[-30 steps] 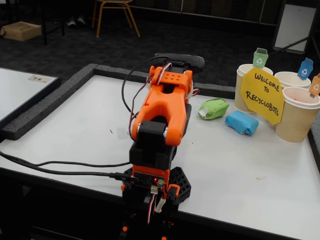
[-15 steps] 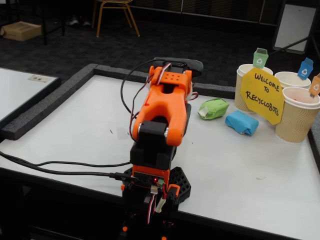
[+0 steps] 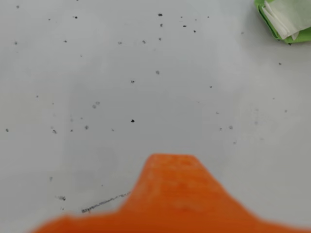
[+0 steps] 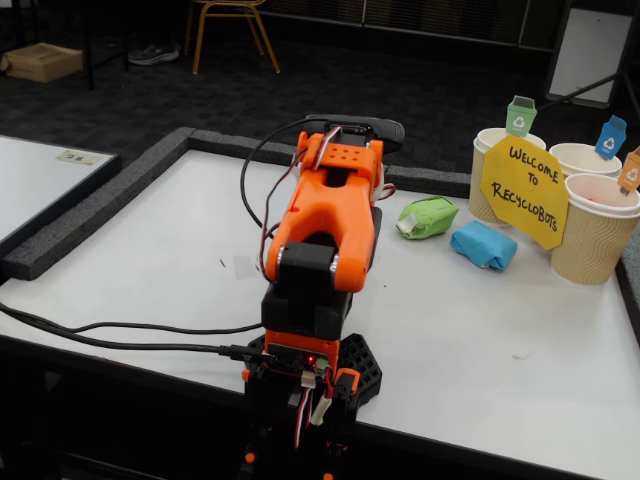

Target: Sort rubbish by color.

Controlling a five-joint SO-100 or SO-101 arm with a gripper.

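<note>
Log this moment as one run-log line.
arm: folded over its base | gripper: empty, jaw state unclear | green lump: on table, untouched | blue lump: on table beside green | orange lump: not visible | cups: behind lumps

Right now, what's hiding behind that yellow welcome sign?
Three ribbed paper cups stand behind the yellow sign, each with a small coloured tag: green, blue, orange. The sign covers parts of their fronts, and their insides cannot be seen.

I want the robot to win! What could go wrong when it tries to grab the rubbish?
The green lump and the blue lump lie close together, so reaching for one might nudge the other. The yellow sign and the paper cups stand right behind them and might get bumped. The wrist view shows only a corner of the green lump, so aiming may be off.
</note>
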